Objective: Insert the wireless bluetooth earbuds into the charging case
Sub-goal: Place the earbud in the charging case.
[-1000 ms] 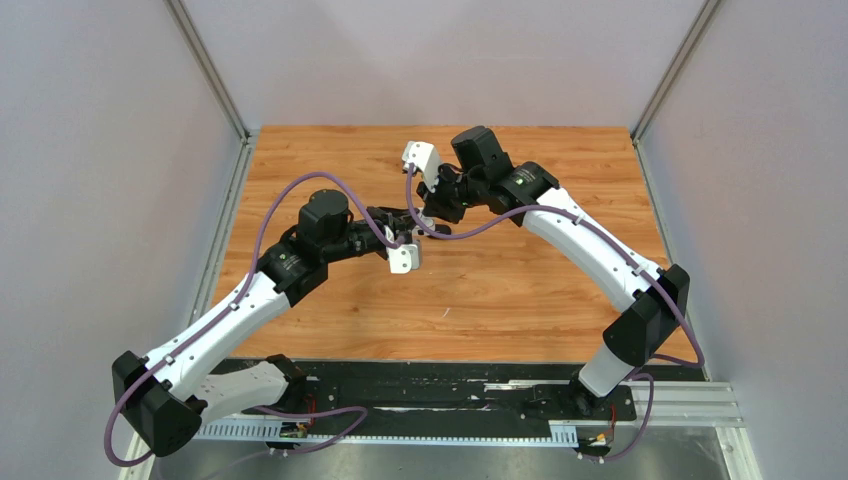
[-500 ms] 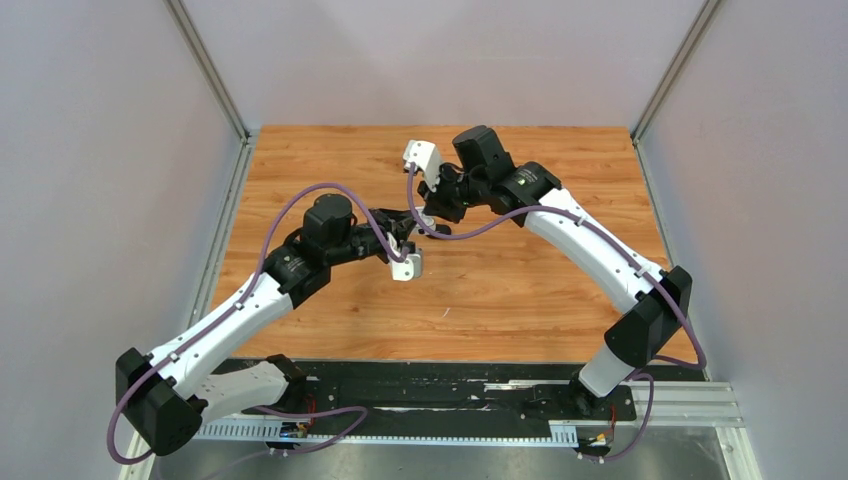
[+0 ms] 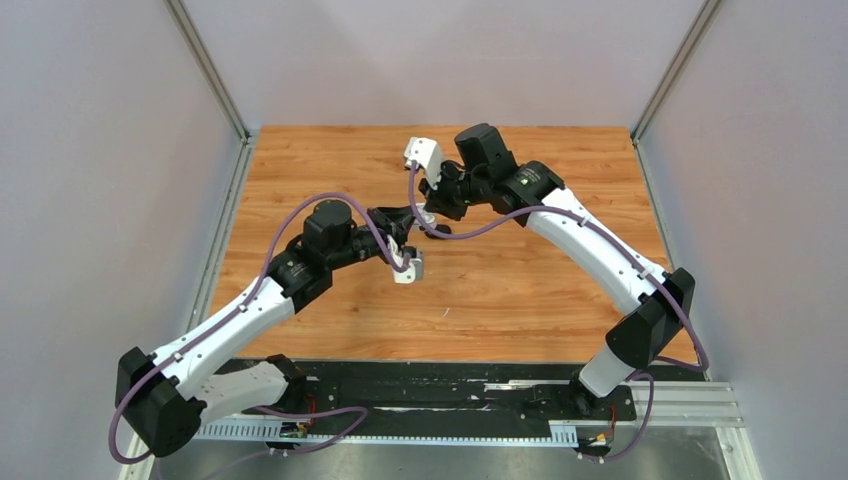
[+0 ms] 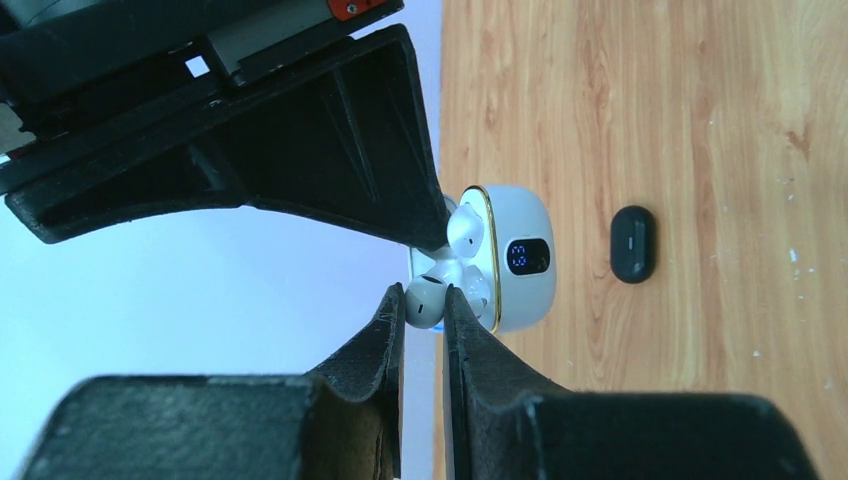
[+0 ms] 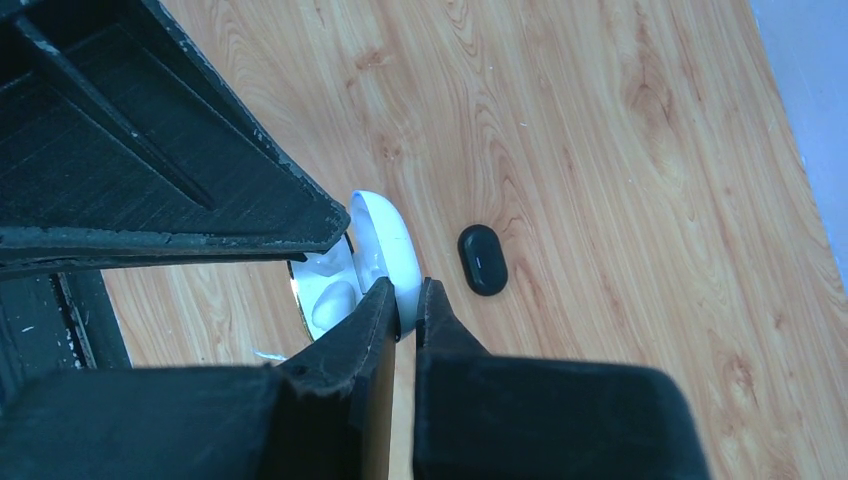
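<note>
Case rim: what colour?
Gold, on the white case; it shows best in the left wrist view.

wood table, small blk oval obj

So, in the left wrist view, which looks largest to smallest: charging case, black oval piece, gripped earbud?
1. charging case
2. black oval piece
3. earbud in the left gripper; partly hidden, so second and third are unsure.

White oval charging case, gold rim, lit blue digits, lid open, lid pinched by right gripper. One glossy white earbud sits in case mouth. 2nd earbud, at 7 o'clock of it, is nipped btwn left gripper tips, touching the case.
</note>
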